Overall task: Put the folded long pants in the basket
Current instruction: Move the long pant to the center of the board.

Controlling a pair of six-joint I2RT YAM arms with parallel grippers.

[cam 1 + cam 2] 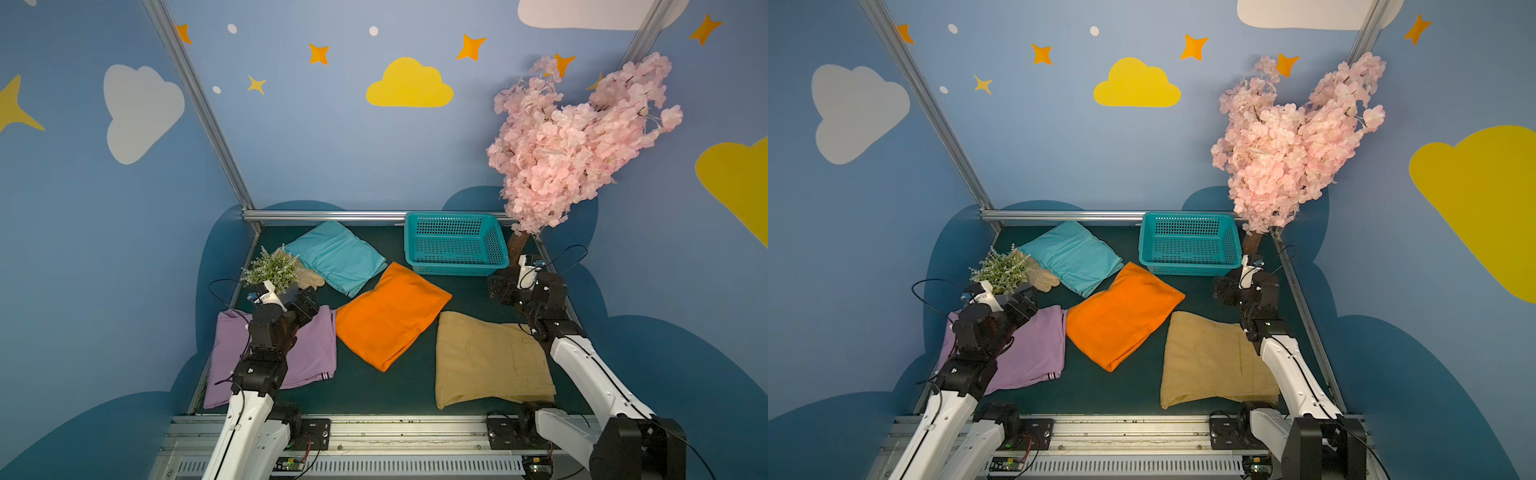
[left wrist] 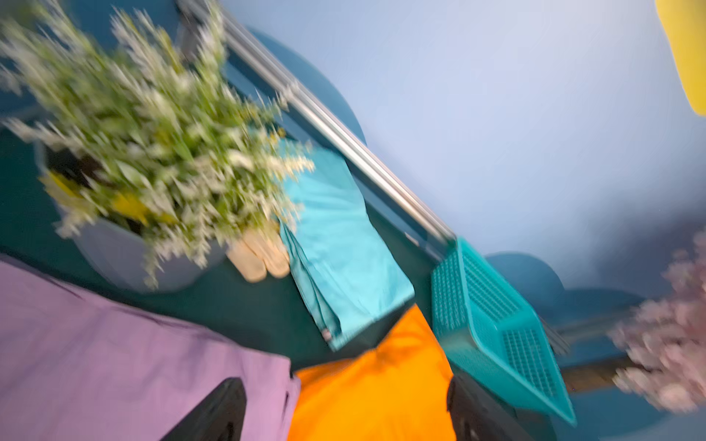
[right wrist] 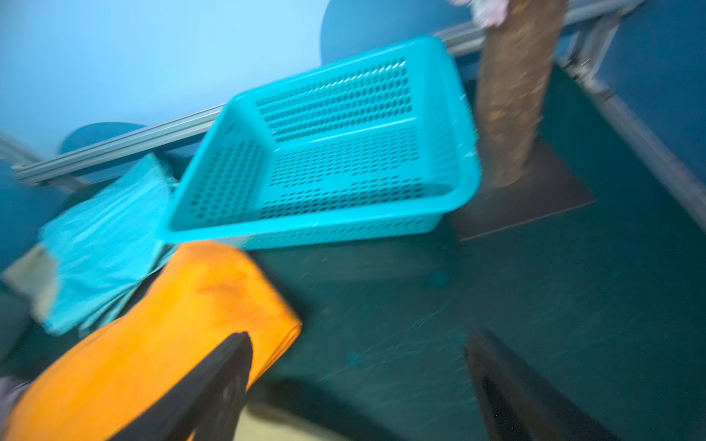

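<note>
Okay, left gripper (image 1: 306, 302) and right gripper (image 1: 500, 291) both gaped empty. Orange pants (image 1: 390, 316) lay between them, long axis pointing diagonally at the basket (image 1: 455, 216) just beyond; right gripper sat nearer the basket, left gripper over the lilac pants (image 1: 316, 353).

White-shelled left arm (image 1: 245, 417) and right arm (image 1: 590, 374), black joints (image 1: 266, 328), thin black cables (image 1: 210, 289). Black-fingered left end effector (image 2: 344, 387) and right end effector (image 3: 357, 343). Screwed black base brackets (image 1: 316, 432) at bottom.

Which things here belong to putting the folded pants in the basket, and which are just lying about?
For the job: orange pants, khaki pants, turquoise pants, lilac pants, basket.
Lying about: beige glove, potted plant, pink blossom tree.
</note>
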